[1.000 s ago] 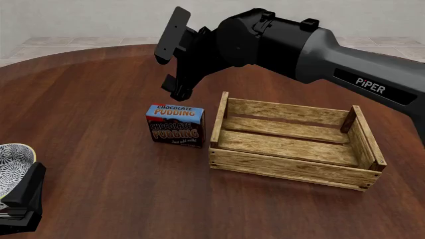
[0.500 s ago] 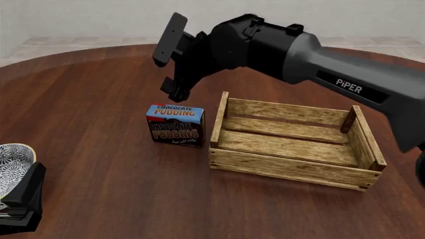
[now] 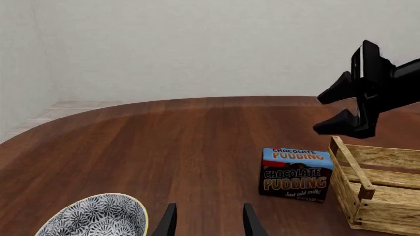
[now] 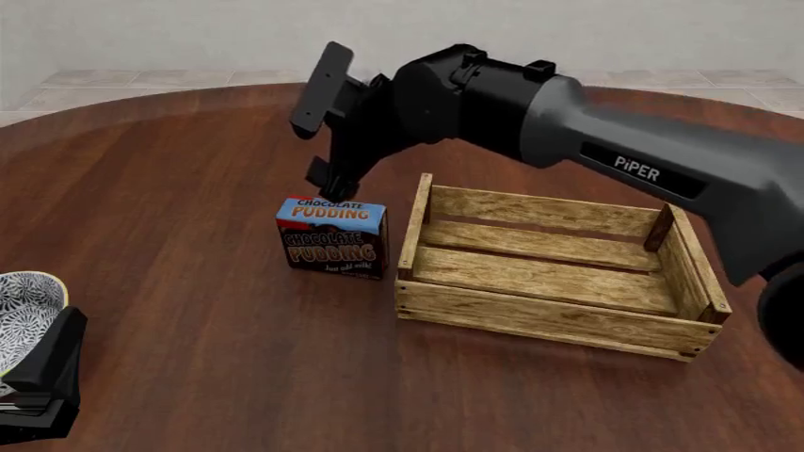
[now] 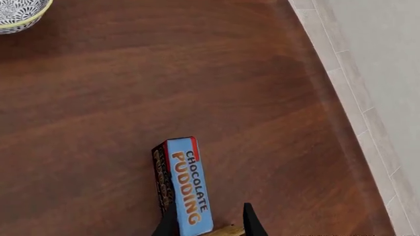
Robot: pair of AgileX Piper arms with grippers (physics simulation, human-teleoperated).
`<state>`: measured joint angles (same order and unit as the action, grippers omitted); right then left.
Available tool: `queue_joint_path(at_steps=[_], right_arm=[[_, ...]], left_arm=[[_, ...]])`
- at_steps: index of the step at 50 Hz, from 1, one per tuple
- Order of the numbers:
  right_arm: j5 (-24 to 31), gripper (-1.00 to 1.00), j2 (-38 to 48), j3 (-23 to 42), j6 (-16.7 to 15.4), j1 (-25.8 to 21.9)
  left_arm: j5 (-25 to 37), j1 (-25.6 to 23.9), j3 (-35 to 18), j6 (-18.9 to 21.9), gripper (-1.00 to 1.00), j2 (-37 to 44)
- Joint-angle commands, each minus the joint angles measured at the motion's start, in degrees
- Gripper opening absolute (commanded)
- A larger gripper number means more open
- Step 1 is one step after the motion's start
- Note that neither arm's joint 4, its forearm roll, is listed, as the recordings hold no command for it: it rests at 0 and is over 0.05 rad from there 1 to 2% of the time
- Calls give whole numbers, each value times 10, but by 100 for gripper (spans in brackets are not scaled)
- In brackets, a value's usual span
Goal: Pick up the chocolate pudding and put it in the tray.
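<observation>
Hovering jaws above chocolate pudding (image 4: 331, 236)

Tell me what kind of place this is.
Probably a simulated tabletop test scene in a bare room: a round dark wooden table, plain pale wall and tiled floor, with only a chocolate pudding, wooden crate and patterned bowl.

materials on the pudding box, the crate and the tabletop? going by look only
Chocolate pudding: looks like printed cardboard, with flat faces, sharp edges and coloured lettering. Tray: pale, unfinished-looking wood with visible grain, knots and separate slats. Table: dark reddish-brown wood grain with a soft sheen, probably varnished; solid or veneer can't be told from a render.
</observation>
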<state>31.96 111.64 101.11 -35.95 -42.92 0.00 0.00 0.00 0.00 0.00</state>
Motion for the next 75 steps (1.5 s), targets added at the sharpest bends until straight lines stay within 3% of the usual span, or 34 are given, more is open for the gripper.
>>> queue_joint_path(at_steps=[1, 37, 75], right_arm=[[-7, 100, 7, -5, 3, 6], [-22, 100, 29, -14, 15, 16], [3, 100, 29, -6, -4, 19]], left_arm=[[0, 0, 0, 0, 100, 0], [0, 0, 0, 0, 100, 0], [0, 0, 0, 0, 100, 0]])
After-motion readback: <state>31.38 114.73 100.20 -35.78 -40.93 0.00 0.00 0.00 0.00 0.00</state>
